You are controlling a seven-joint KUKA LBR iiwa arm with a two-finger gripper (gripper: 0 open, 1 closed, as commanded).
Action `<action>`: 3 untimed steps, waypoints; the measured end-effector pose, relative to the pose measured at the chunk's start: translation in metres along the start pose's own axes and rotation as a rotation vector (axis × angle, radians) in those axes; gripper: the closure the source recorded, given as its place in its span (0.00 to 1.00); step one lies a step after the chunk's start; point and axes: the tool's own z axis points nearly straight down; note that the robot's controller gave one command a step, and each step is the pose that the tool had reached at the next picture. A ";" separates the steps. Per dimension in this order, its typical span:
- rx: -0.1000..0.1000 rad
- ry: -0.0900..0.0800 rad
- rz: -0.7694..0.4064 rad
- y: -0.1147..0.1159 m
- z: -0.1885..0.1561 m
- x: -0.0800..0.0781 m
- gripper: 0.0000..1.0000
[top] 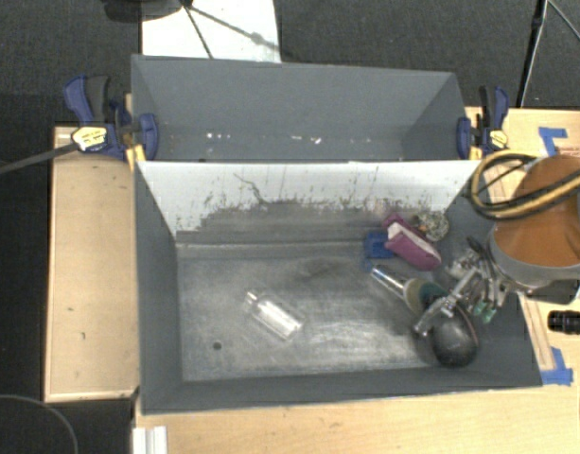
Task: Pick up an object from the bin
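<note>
The gripper point(439, 316), its opening impossible to tell, hangs beside the near-right dark rounded lump point(455, 344), likely hard and slippery, best pinched across its middle.

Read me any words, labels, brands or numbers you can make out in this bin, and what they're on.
None can be read.
The purple box and the small clear bottle show no legible print; any marking is too small to tell.
</note>
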 end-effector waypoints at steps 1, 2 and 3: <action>-0.009 0.028 0.132 0.004 0.038 -0.002 0.00; 0.006 -0.002 0.274 0.007 0.005 -0.008 0.00; -0.006 0.008 0.440 0.013 0.031 -0.017 0.00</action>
